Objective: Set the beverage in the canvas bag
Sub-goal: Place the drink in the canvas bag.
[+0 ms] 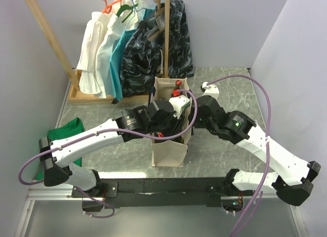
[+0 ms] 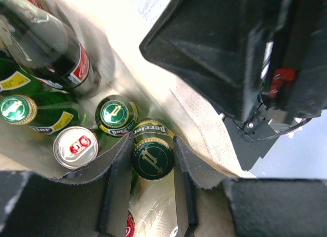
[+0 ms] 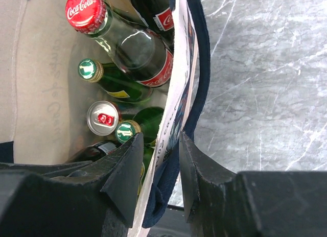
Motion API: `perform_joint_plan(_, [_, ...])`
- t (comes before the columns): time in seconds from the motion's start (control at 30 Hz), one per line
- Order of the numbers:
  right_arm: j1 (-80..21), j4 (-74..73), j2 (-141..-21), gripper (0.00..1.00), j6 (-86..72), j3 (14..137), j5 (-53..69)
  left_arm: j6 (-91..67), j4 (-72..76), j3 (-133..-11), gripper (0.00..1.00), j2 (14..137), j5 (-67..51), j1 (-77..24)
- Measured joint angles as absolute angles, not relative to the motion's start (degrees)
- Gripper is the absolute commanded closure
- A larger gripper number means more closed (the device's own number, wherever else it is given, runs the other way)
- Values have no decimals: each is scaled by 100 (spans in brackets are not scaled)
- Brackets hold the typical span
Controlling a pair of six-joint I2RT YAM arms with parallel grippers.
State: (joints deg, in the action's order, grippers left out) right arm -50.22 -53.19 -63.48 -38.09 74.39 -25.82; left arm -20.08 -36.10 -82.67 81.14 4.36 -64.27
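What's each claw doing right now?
Left claw: closed on the green bottle.
Right claw: astride the canvas bag rim; grip cannot be told.

The top external view is taken from above and behind the arm bases, facing down and forward over the marble table [image 1: 235, 96]. The whole canvas bag [image 1: 168, 152] is seen at a distance. Both wrist views are aimed steeply down into the bag's mouth from very close, the left over a Perrier bottle [image 2: 153, 158], the right along its rim. 1 silver can [image 2: 75, 147] is shared by both.
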Motion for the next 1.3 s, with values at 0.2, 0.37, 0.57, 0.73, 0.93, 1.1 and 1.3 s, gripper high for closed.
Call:
perform_joint_plan(0.2, [-5019, -5321, -6265, 59, -3809, 7417, -2587, -2082, -3575, -8132, 99, 8117, 432, -6445])
perform_joint_plan(0.37, [-5019, -5323, -6226, 59, -3809, 7417, -2591, -2091, -3496, -8058, 99, 8117, 421, -6451])
perform_joint_plan(0.57, [-5006, -5336, -6169, 59, -3811, 7411, -2611, -2093, -3463, -8007, 99, 8117, 410, -6453])
perform_joint_plan(0.73, [-4991, -5371, -6066, 59, -3819, 7345, -2644, -2132, -3387, -7865, 99, 8119, 399, -6460])
perform_joint_plan(0.93, [-4982, -5441, -5911, 58, -3883, 7148, -2775, -2174, -3326, -7773, 99, 8121, 395, -6460])
perform_joint_plan(1.1, [-4956, -5583, -5878, 56, -4058, 7085, -2991, -2174, -3240, -7730, 99, 8128, 392, -6460])
perform_joint_plan(1.3, [-4856, -6049, -5854, 55, -4525, 7081, -3540, -2169, -3183, -7706, 99, 8171, 390, -6460])
